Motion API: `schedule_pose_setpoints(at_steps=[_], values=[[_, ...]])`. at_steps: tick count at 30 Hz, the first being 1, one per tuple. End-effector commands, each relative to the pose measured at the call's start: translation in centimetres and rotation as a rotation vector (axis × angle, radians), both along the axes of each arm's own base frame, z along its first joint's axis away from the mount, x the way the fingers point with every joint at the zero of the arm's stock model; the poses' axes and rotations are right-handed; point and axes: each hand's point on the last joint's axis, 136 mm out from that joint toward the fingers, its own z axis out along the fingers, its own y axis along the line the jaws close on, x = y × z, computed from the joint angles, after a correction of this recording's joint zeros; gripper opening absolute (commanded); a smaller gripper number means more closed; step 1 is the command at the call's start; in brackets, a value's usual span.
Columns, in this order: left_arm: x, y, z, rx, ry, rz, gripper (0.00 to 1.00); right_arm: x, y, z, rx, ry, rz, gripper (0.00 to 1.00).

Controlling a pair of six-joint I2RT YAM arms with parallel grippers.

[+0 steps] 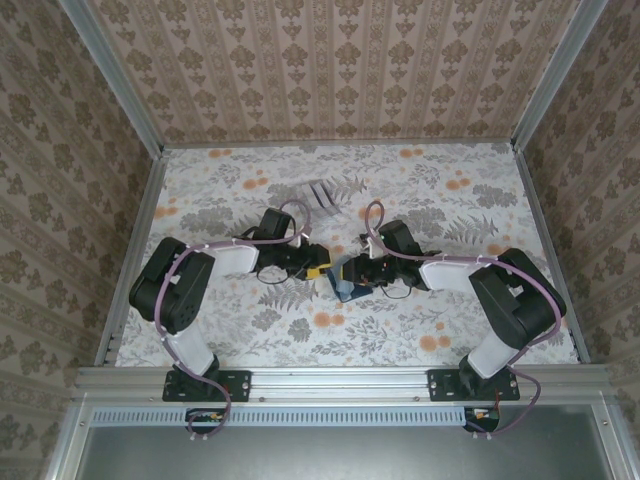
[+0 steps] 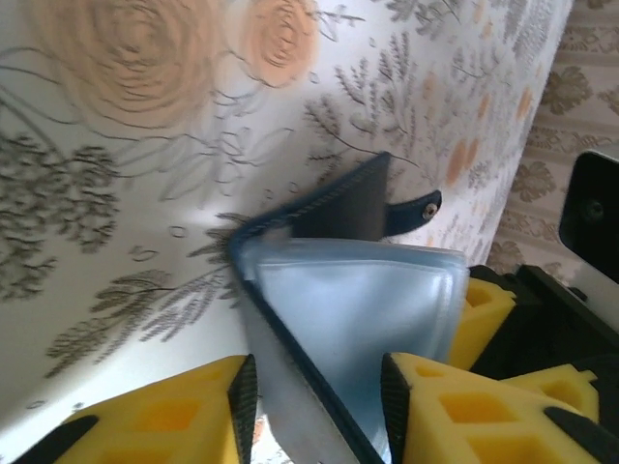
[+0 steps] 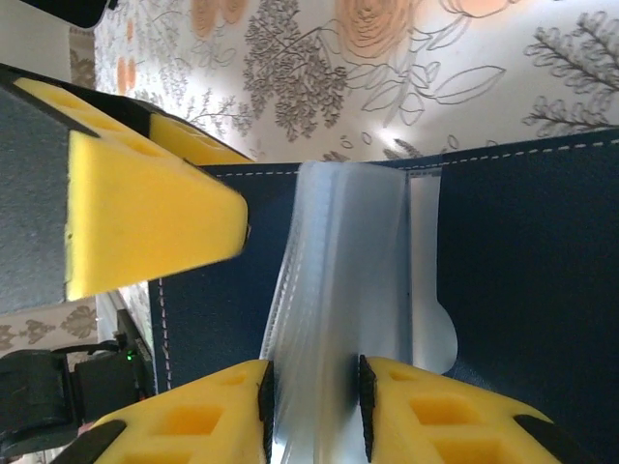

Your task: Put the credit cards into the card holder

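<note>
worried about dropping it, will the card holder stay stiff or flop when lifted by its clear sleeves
Probably floppy: the card holder bends at its fold and its clear sleeves fan out loosely. The glossy sleeves look slippery, so they may slide between the right gripper's pads.

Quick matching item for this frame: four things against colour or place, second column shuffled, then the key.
Column one:
1. card holder cover
2. inner sleeves
3. right fingers
4. slotted rack

Column two:
a. yellow
b. pale grey, apart from the others
c. dark navy
d. clear, between the right fingers

Pairs: 1-c, 2-d, 3-a, 4-b
</note>
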Motion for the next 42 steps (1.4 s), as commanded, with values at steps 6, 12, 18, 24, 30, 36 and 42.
schedule_pose_setpoints(at_steps=[6,12,18,24,30,36,42], values=[[-0.8,-2.3,1.7,-0.118,-0.06,-0.13,0.43,-0.2,1.2,0.4,0.042,-0.001,0.049,0.3],[-1.0,-1.6,-0.4,-0.053,-0.036,-0.126,0.36,-0.6,1.4,0.4,0.023,-0.005,0.071,0.29],[-0.9,-1.2,-1.2,-0.049,-0.032,-0.124,0.19,-0.6,1.5,0.3,0.025,-0.004,0.07,0.29],[-0.9,-0.3,-1.8,-0.032,-0.034,-0.118,0.09,-0.6,1.2,0.1,0.011,0.0,0.055,0.28],[-0.9,0.4,-1.9,-0.027,-0.034,-0.102,0.05,-0.7,-0.2,-0.7,-0.062,0.014,0.013,0.26],[-1.0,0.5,-1.6,-0.038,-0.034,-0.099,0.01,-0.5,-2.4,-1.5,-0.172,-0.008,-0.056,0.38],[-1.0,0.2,-0.2,-0.076,-0.04,-0.076,0.0,0.2,-6.1,1.1,-0.302,-0.143,-0.193,0.48]])
